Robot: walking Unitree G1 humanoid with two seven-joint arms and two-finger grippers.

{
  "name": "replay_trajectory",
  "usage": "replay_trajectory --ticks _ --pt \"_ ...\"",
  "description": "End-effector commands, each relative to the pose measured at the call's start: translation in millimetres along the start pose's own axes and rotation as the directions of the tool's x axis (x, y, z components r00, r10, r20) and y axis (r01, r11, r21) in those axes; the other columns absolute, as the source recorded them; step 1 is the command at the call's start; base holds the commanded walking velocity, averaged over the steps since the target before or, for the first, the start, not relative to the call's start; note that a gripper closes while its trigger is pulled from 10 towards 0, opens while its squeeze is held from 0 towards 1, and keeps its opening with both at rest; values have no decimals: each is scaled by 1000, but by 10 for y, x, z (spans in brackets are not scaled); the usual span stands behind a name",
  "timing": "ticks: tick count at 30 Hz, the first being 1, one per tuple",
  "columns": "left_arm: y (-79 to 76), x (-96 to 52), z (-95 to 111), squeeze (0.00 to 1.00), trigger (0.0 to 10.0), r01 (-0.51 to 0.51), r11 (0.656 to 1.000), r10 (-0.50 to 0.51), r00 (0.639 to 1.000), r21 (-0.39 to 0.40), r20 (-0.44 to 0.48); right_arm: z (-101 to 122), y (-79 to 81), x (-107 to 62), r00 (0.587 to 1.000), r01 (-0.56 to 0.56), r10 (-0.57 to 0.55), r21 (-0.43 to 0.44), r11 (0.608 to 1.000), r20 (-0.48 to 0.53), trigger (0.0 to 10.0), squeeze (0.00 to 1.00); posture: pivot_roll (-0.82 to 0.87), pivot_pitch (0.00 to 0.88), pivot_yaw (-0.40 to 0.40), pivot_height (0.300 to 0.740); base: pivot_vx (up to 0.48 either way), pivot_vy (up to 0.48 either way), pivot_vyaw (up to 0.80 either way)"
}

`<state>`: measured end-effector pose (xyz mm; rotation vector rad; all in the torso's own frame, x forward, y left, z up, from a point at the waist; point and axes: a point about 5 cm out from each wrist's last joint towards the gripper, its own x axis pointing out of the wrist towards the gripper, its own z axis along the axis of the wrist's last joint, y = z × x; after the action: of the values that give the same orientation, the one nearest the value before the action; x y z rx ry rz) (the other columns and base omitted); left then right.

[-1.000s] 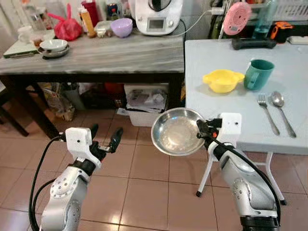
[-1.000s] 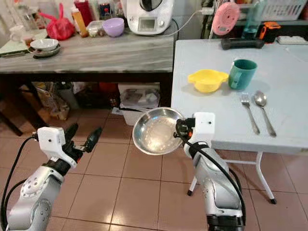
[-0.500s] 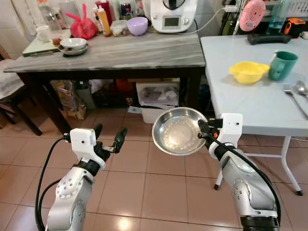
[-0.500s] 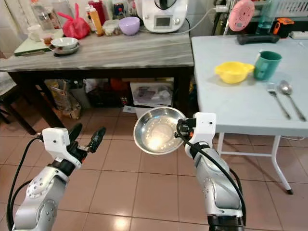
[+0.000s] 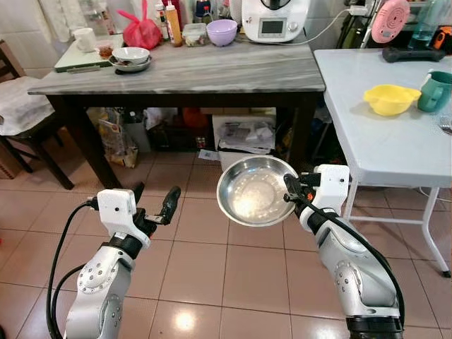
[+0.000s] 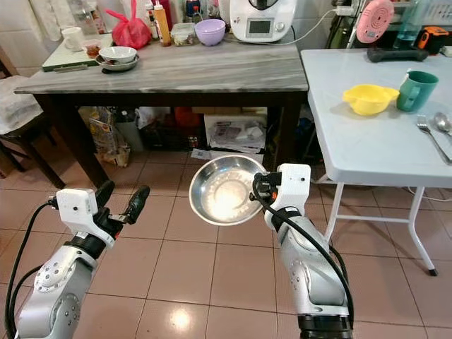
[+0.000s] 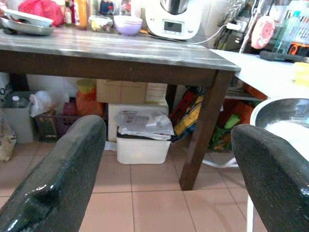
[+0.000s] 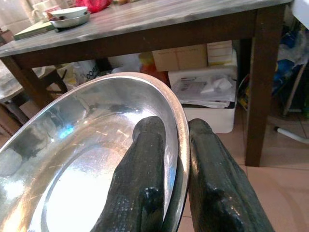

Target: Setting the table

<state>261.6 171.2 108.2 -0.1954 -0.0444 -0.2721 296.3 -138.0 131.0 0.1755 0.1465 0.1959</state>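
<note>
Since the earlier frames my camera had swung leftward, so the white folding table slid toward the right edge and more of the dark marble-topped table came into sight; the arms themselves kept the same pose. My right gripper still held the stainless steel bowl over the tiled floor, just beside the near corner of the white tabletop and apart from it. In the right wrist view its fingers were pinched on the bowl's rim, one inside and one outside. My left gripper hovered over the floor well apart from that tabletop, its fingers spread wide with nothing between them. On the white tabletop sat a yellow bowl, a teal mug just beside it, and a fork and spoon nearer the right edge.
</note>
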Motion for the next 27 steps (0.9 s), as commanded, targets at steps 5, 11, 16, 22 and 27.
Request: replay_trajectory --ticks 5,11,16,22,27 --pt "12 15 10 0 10000 1 1000 -1 1000 13 7 65 19 21 1000 -15 15 -9 1000 27 10000 0 -134 39 70 740 319 0 0" --pt "12 21 8 0 10000 2 1000 -3 1000 14 6 82 39 20 999 -29 30 -25 999 41 10000 0 -136 37 73 740 404 0 0" --pt "-1 18 6 0 10000 9 1000 -9 1000 18 6 89 61 9 998 -37 40 -42 998 49 10000 0 -137 38 72 740 454 0 0" --pt "-8 20 3 0 10000 14 1000 -14 1000 20 4 89 61 10 998 -40 42 -44 998 51 10000 0 -138 42 75 740 457 0 433" --pt "-7 23 1 0 10000 18 1000 -18 1000 24 1 80 61 15 998 -38 40 -42 998 51 10000 0 -138 37 77 740 457 0 338"
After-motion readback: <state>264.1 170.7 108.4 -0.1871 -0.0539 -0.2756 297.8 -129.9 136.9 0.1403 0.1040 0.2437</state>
